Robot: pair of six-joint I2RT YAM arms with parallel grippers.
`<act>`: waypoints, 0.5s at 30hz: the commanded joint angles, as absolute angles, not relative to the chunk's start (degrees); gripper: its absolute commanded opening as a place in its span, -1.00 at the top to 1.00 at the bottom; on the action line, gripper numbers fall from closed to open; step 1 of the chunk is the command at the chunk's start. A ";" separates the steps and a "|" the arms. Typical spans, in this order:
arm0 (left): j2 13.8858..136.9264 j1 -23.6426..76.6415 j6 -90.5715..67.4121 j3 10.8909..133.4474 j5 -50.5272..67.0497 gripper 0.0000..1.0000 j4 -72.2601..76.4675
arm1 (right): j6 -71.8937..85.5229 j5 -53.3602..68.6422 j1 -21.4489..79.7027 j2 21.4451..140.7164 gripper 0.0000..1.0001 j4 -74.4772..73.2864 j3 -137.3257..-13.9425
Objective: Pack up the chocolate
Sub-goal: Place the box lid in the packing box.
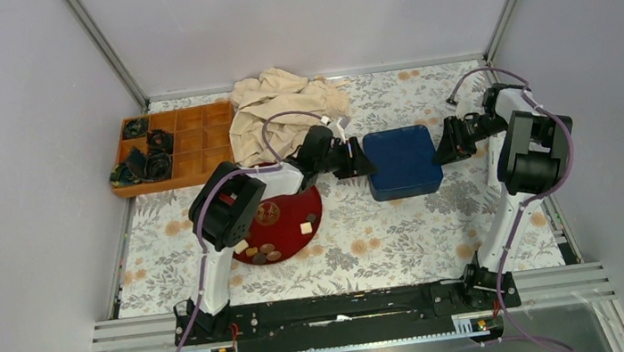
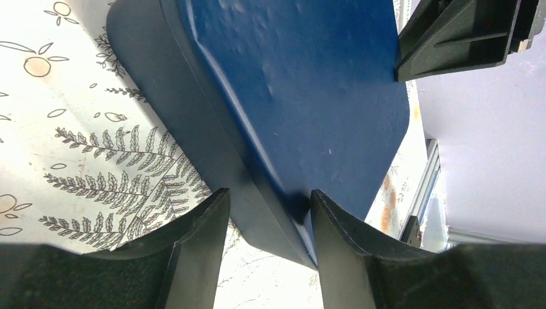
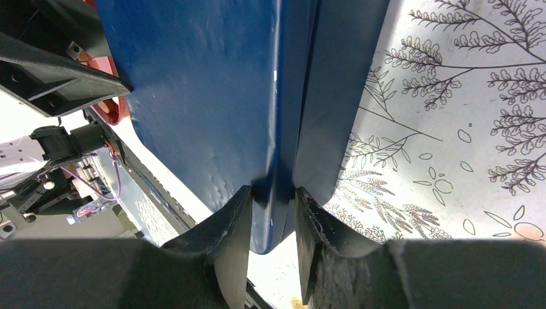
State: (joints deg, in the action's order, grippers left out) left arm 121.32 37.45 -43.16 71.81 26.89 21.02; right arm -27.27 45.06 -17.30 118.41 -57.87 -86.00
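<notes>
two arms, two grippers, one box between them. the left gripper (image 1: pixel 361 163) has a finger on either side of the left edge of the blue box (image 1: pixel 403 162). both fingers stand part open, not gripping that edge. the right gripper (image 1: pixel 448 148) pinches the opposite edge, its fingers tight against the rim on both sides. the box is closed, so what it holds cannot be seen.

the chocolate (image 1: pixel 267 249) lies on one red plate (image 1: pixel 291 237), near the left arm's base and well apart from the box. seven pieces can be counted there: two cream-white squares and five brown ones, four of these clustered at the near rim. the left arm covers part of the plate, so there may be more.

one orange tray (image 1: pixel 205 140) sits at the far left, divided into small square compartments. about four dark crinkled clumps fill its left compartments — too small to tell what they are. one beige cloth (image 1: pixel 282 108) lies bunched just beside the tray, behind the plate. everything rests on the flower-patterned table (image 1: pixel 370 241).
</notes>
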 commanded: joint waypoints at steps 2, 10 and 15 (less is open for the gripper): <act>121.55 36.52 -42.50 72.19 28.18 -0.12 24.76 | -28.67 43.34 -16.79 120.15 0.30 -57.14 -87.48; 111.77 32.96 -36.29 65.47 25.18 -0.38 35.10 | -31.00 44.14 -16.78 120.11 0.08 -59.15 -91.31; 108.05 31.42 -24.22 64.47 22.33 -0.47 37.88 | -32.72 45.43 -16.83 118.75 -0.30 -62.49 -97.08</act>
State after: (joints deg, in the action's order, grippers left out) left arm 112.40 32.32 -36.42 65.30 25.61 29.43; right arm -29.85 44.45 -17.15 120.18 -59.55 -91.20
